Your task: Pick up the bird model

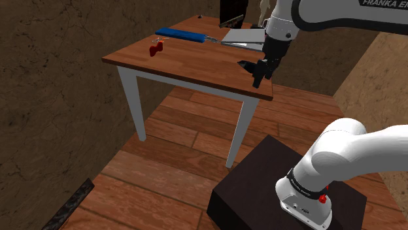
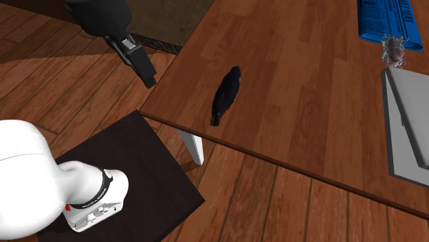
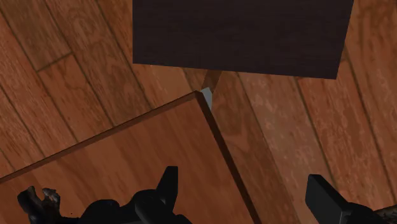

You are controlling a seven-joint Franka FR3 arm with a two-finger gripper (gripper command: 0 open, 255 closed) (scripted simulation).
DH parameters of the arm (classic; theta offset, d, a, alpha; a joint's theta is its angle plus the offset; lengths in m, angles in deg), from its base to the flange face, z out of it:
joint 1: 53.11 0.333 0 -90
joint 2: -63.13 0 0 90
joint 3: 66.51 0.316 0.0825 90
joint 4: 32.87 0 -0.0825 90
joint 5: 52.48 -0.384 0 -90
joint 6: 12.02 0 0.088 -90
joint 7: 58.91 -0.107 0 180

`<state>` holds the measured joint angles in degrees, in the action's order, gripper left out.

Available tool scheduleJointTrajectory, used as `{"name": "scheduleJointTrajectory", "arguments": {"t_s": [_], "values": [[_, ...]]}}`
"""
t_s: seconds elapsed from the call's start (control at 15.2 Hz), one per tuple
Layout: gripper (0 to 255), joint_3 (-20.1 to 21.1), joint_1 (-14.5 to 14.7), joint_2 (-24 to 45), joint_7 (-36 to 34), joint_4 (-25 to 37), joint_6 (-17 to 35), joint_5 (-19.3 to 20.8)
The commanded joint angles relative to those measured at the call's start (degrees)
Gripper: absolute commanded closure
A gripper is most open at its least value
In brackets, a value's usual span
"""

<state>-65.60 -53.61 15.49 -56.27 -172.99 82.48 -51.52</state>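
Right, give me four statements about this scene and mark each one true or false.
1. The gripper is open. True.
2. The bird model is clasped between the fingers. False: it lies on the table, off to one side of the gripper.
3. A flat blue thing lies on the table. True.
4. The table stands on black legs. False: the legs are white.

Blue book (image 2: 383, 20); grey tray (image 2: 407, 117)
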Motion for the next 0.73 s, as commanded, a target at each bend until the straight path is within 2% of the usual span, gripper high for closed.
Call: {"name": "scheduleJointTrajectory", "arguments": {"t_s": [0.0,0.33,0.66], "values": [[0,0.00,0.00,0.00,0.00,0.00,0.00,0.00],[0,-7.51,-0.29,5.25,10.85,3.03,4.63,3.25],[0,-14.73,0.52,12.55,21.71,8.44,8.76,4.29]]}}
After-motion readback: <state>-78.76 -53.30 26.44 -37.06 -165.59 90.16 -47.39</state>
